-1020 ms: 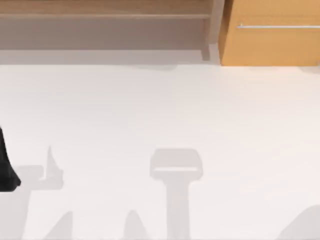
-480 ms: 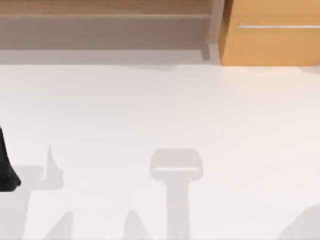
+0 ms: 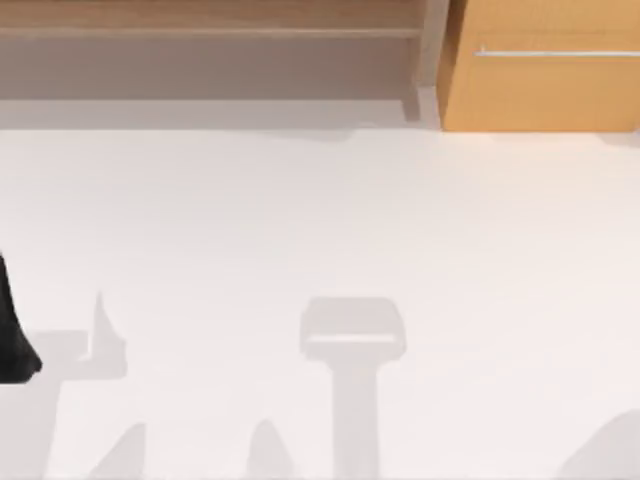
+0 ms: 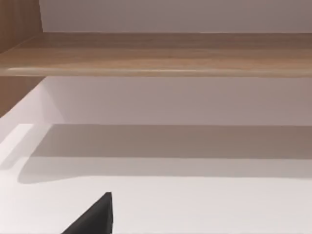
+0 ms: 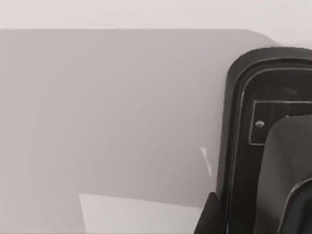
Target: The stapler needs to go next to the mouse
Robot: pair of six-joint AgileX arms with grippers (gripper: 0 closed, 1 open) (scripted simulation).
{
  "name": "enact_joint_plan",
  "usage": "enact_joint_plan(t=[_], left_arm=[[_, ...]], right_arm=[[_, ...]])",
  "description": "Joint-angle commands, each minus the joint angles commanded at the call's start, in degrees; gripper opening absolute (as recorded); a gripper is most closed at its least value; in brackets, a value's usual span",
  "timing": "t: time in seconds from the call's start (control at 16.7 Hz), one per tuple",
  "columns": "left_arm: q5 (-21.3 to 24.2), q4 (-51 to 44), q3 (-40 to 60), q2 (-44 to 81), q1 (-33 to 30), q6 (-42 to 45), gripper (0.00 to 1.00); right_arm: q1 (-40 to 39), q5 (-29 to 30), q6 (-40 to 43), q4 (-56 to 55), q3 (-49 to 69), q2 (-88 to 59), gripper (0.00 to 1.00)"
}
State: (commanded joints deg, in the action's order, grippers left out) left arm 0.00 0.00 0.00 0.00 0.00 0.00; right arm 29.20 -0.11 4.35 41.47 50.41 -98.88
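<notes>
left gripper (image 4: 95, 219): a dark tip low over the white table (image 4: 204, 204); apart or together, cannot tell.
left arm (image 3: 12, 340): dark shape at the table's left edge in the top view, looks idle.
right gripper (image 5: 210, 217): a dark wedge beside the black rounded stapler (image 5: 243, 146); state likewise cannot tell.
stapler: by the right gripper (the mouse's place cannot be told from these views).
stapler, handling (judgement): stiff, dense for its bulk, smooth-topped; unlikely to break, though the hinged top may rock.
hold (judgement): across the narrow sides near mid-length, low on the body, not by the nose.
shelf (image 4: 161, 53): wooden, along the far side.
cabinet (image 3: 540, 90): far right, with a bar handle.
step (judgement): task under way, right gripper at the stapler.
</notes>
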Motion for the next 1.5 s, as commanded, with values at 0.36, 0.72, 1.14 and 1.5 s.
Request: enact_joint_plan(t=[0.36, 0.72, 1.14, 1.5], left_arm=[[0.0, 0.0, 0.0, 0.0, 0.0, 0.0, 1.0], [0.0, 0.0, 0.0, 0.0, 0.0, 0.0, 1.0], [0.0, 0.0, 0.0, 0.0, 0.0, 0.0, 1.0], [0.0, 0.0, 0.0, 0.0, 0.0, 0.0, 1.0]], right_arm=[[0.08, -0.01, 0.09, 6.45, 2.9, 2.76, 0.0], [-0.07, -0.04, -0.05, 7.23, 3.66, 3.56, 0.0], [-12.5, -1.79, -6.38, 8.48, 4.32, 5.38, 0.0], [-29.02, -3.3, -11.12, 9.45, 4.33, 4.66, 0.0]])
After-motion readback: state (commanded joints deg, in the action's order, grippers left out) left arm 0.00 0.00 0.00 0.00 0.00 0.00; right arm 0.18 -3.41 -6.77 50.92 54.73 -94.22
